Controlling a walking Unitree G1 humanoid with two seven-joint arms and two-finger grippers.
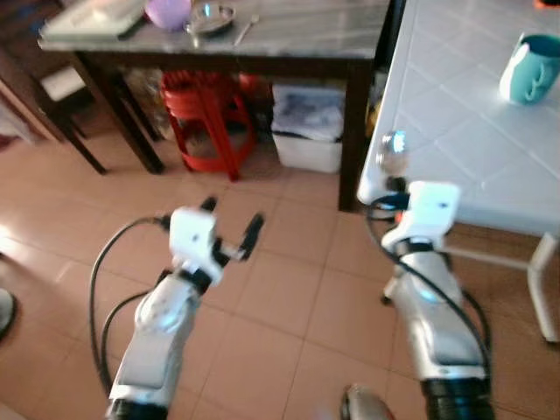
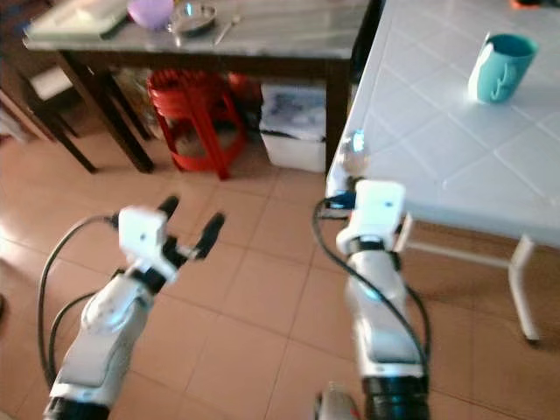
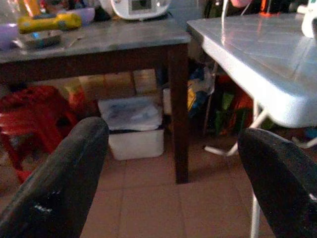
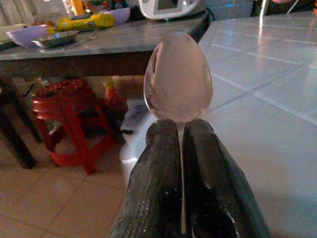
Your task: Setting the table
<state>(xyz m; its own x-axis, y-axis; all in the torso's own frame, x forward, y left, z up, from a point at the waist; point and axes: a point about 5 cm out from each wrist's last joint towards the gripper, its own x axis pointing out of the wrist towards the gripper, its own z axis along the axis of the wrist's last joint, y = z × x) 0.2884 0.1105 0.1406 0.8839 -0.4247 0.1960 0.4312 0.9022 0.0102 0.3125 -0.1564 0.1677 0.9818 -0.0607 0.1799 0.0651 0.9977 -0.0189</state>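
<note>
Nearest in, both silver arms reach fwd over the tiled floor (image 1: pixel 289 297). Left gripper (image 1: pixel 231 227) hangs over bare floor, well short of any table, fingers (image 3: pixel 59 183) spread wide w/ nothing between them. Right gripper (image 4: pixel 181 148) is up at the near corner of the white table (image 1: pixel 455 131), its fingers pressed together on the handle of a spoon (image 4: pixel 178 79). Spoon stands upright out of the fingertips, bowl on top, shiny and rounded; from the head views the bowl (image 2: pixel 352 150) sits right at the table's corner edge, held clear of the top.

Next back, the white table runs off to the robot's right, tiled top, pale metal leg (image 1: pixel 542 289) under it. A teal mug (image 1: pixel 528 68) stands on it well apart from the spoon, toward the far side.

Further on, left of the white table, a dark wooden table (image 1: pixel 262 44) w/ a grey top. Under it: a red stool (image 1: pixel 206 118) and a white box (image 1: pixel 308 127) side by side, box nearer the dark leg. On top, at its far-left part, a purple bowl (image 1: pixel 168 12), a metal dish (image 1: pixel 210 17) just beside it, and a flat pale tray-like thing (image 1: pixel 92 19) at the left end. Right wrist view adds a white appliance (image 4: pixel 171 7) at the back of that table and something yellow (image 4: pixel 84 22) beside another purple bowl; too blurred to say more.
</note>
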